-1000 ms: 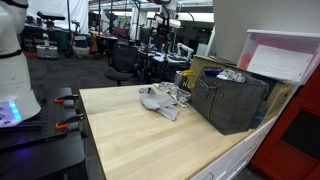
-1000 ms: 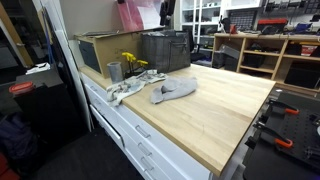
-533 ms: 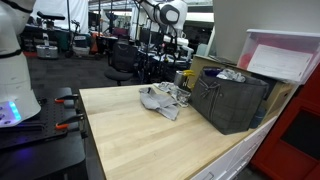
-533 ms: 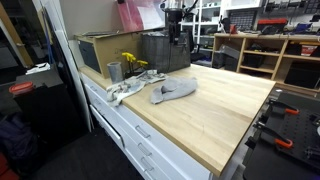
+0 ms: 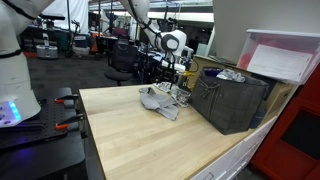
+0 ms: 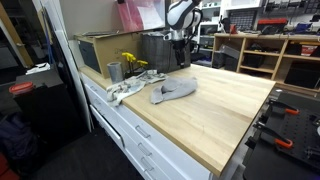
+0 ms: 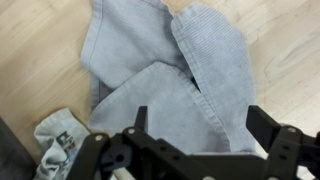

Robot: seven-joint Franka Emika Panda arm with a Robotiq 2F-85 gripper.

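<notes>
Tool hovers above grey cloth, jaws spread wide, pinching nothing. Grey cloth lies crumpled on wooden desk, not touching tool. Dark bin stands just beside cloth. Light printed cloth lies near grey cloth edge.

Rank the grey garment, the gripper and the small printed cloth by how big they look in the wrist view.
1. grey garment: fills most of the frame.
2. gripper: looks big only because it sits right at the camera.
3. small printed cloth: smallest, at the lower corner.
</notes>
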